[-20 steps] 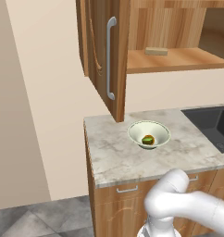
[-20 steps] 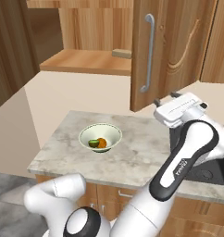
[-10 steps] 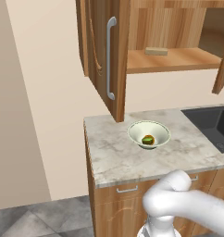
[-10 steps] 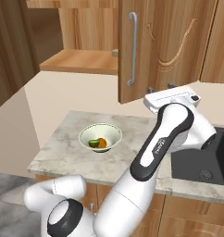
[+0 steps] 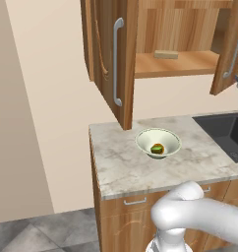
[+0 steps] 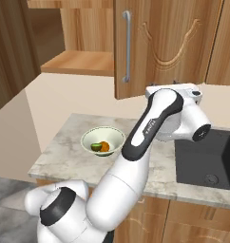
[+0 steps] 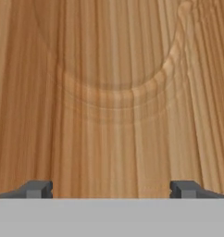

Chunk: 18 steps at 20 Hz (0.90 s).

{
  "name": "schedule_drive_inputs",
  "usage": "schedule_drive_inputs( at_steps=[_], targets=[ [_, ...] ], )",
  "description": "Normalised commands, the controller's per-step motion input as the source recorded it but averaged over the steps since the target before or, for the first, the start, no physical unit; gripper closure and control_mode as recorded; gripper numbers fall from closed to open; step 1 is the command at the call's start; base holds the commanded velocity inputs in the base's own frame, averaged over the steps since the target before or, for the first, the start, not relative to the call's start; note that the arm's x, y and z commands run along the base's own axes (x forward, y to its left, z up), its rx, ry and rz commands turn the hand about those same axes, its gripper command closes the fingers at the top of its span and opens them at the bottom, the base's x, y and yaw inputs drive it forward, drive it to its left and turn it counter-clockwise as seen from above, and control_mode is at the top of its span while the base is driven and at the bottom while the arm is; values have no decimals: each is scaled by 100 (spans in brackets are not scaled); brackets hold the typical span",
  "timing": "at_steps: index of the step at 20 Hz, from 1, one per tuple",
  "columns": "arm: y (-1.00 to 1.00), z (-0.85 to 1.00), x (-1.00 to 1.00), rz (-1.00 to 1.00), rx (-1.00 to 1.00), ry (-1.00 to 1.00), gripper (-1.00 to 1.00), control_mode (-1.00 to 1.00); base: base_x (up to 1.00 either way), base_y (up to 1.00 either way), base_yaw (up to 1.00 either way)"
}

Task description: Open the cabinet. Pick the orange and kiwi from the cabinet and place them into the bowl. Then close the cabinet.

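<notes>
Right door swung further shut; jaws (image 7: 112,190) wide open, empty, facing cabinet (image 7: 114,92) panel

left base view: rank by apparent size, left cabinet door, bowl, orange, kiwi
1. Left cabinet door, by far the largest.
2. Bowl.
3. Orange and kiwi: both tiny, overlapping inside the bowl, and too close in size to rank.

The door hangs open toward the camera, which inflates its size somewhat.
</notes>
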Motion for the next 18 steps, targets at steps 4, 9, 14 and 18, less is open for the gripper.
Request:
schedule_drive_inputs(
  at_steps=[4, 9, 14, 18],
  targets=[
    [12, 0, 60, -15, 0, 8, -100, -100, 0, 0, 0],
    [19, 0, 68, -15, 0, 6, -100, -100, 0, 0, 0],
    [25, 0, 62, -13, 0, 7, -100, -100, 0, 0, 0],
    [24, 2, 47, -11, 0, 9, -100, -100, 0, 0, 0]
  ],
)
